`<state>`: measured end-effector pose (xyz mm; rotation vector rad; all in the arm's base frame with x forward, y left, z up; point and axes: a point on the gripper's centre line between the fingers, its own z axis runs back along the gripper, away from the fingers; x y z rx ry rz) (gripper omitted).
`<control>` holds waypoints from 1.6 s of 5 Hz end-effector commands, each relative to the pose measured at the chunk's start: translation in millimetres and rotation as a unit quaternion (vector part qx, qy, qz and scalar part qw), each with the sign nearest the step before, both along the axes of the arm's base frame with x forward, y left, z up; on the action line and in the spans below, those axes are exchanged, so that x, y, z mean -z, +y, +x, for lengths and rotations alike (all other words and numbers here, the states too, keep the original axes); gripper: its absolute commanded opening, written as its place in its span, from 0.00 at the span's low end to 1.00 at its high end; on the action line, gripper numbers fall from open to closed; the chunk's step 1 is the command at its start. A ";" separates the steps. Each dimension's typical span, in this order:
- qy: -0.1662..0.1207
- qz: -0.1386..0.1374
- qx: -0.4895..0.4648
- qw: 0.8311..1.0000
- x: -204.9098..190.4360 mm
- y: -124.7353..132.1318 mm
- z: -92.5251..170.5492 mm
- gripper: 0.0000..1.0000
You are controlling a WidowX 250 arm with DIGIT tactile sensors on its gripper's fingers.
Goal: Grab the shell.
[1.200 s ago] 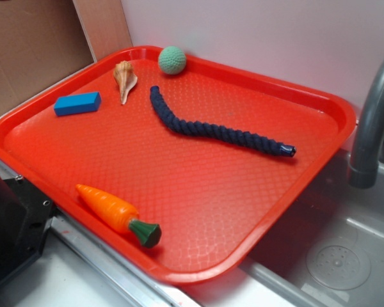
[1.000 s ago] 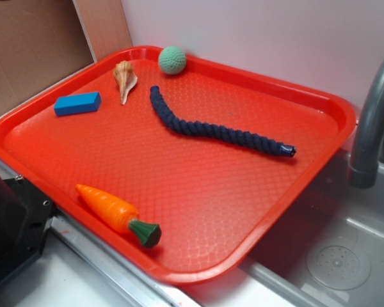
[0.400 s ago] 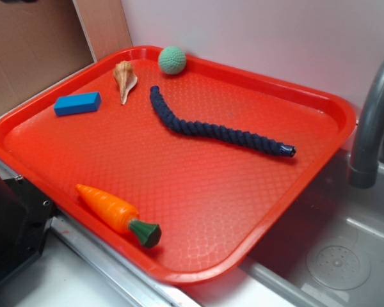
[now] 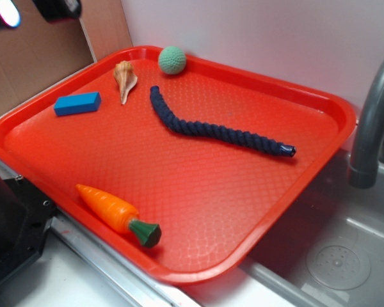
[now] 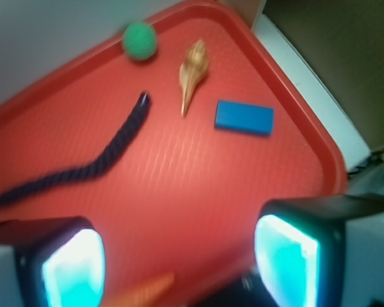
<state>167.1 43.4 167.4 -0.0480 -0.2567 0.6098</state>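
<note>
The shell [image 4: 125, 79] lies on its side near the far left corner of the red tray [image 4: 320, 102], wide knobbly end toward the back rim and pale tip pointing toward the middle of the tray. A blue block [image 4: 77, 103] sits just beside it on the left, apart from it, and a green knitted ball [image 4: 172, 60] rests near it at the back rim. A dark blue rope [image 4: 211, 127] snakes from beside the shell across the tray toward the right. An orange toy carrot [image 4: 115, 213] lies at the near edge, well apart from the shell.

The gripper [image 4: 32, 9] shows only as dark blurred shapes in the top left corner of the exterior view, above and to the left of the tray, clear of everything on it. From the wrist view the jaws stand wide apart, with nothing between them; the two pads [image 5: 288, 256] glow pale blue at the bottom of the picture. There the shell [image 5: 192, 73] lies well ahead of the jaws, between ball [image 5: 140, 41] and block [image 5: 244, 118], roughly in line with the gap.

A grey tap [image 4: 371, 121] rises over a metal sink [image 4: 336, 256] to the right.
</note>
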 end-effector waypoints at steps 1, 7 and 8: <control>-0.048 0.023 -0.043 0.998 39.8 40.8 45.3 1.00; -0.038 0.111 -0.070 0.991 134.5 86.2 123.9 1.00; -0.037 0.111 -0.071 0.991 138.9 86.6 124.7 0.03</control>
